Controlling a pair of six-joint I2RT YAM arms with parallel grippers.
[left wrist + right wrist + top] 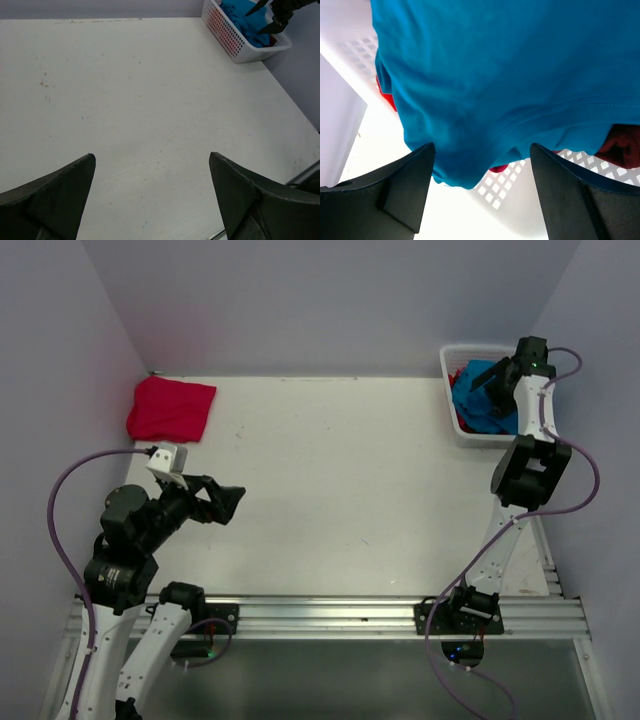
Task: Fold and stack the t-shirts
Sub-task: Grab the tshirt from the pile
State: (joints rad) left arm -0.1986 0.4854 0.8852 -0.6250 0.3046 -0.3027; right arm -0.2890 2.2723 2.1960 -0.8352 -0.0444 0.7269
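**The teal-blue t-shirt [495, 75] lies in the basket [470, 349]**

It is bunched there beside a dark maroon t-shirt [622, 145], at the surface's [340, 470] far right corner. The right hand [481, 150] hangs just over it, jaws apart. The pinkish-red t-shirt [170, 407] lies far left; the left hand [152, 157] gapes wide.

Top camera: looking down from high behind the near edge, taking in the whole table [330, 490]. Left wrist camera: sitting high, facing across the table toward the far-right basket [223, 29], sharing it with the top view. Right wrist camera: hovering very close to the teal-blue shirt [485, 75].
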